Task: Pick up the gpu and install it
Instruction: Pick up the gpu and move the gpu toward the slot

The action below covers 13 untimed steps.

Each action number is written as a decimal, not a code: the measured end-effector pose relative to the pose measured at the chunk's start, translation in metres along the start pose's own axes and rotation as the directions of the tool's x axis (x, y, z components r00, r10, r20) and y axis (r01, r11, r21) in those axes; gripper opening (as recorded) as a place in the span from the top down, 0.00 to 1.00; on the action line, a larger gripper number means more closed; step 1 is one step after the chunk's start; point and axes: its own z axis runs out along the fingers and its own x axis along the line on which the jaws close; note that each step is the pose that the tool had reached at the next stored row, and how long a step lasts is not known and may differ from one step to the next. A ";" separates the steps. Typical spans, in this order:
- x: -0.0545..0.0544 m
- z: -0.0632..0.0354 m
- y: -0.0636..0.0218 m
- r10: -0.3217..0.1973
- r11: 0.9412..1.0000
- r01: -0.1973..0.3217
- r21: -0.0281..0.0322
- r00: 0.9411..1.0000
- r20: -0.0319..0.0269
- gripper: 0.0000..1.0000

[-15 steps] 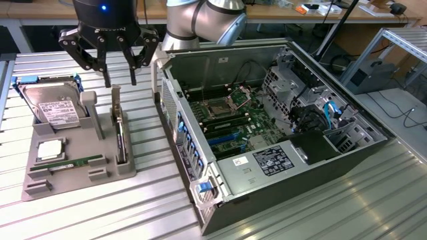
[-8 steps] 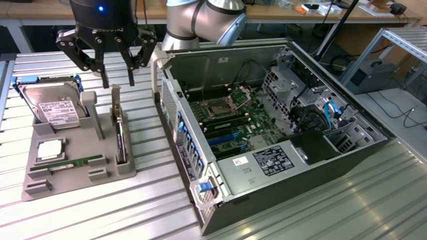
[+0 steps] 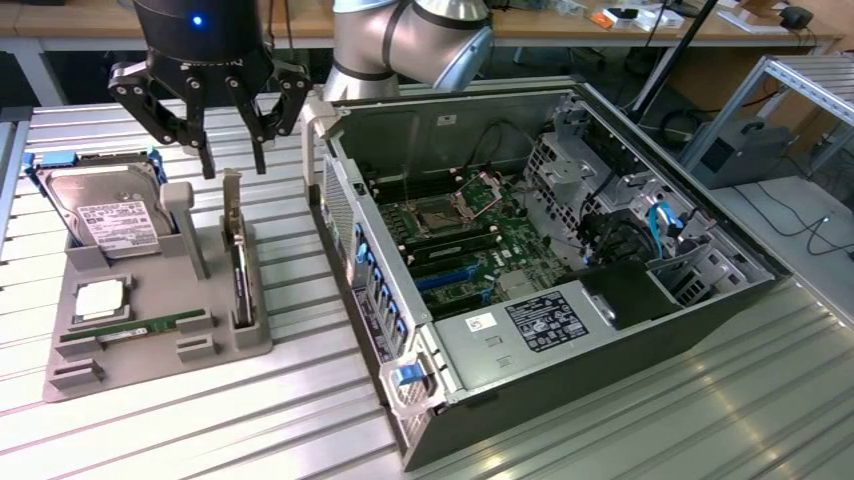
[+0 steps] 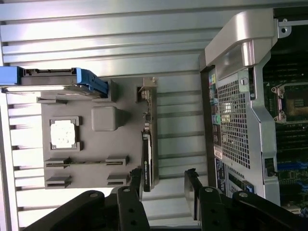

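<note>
Barely begun: the gpu stands on edge in the holder tray, ungrasped, the gripper hanging partly open above that tray, pickup and installation both undone.

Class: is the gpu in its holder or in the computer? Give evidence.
In the holder: the gpu stands on edge in its slot.

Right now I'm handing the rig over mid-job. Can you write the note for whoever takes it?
Gripper: open and empty, hovering close above the gpu.
Gpu: standing on edge in its slot of the grey holder, beside the open computer case.
Done: gripper positioned over the card.
Left: gpu not yet gripped, lifted or installed in the case.
</note>
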 end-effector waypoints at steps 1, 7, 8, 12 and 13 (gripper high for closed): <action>0.000 0.0003 0.0000 0.000 1.000 0.000 0.000 1.000 0.000 0.52; 0.001 0.0024 -0.0002 0.000 1.000 0.000 0.000 1.000 0.000 0.52; 0.002 0.0025 -0.0002 0.000 1.000 0.000 0.000 1.000 0.000 0.52; 0.002 0.0033 -0.0003 0.000 1.000 0.000 0.000 1.000 0.000 0.52; 0.002 0.0034 -0.0003 0.000 1.000 0.000 0.000 1.000 0.000 0.52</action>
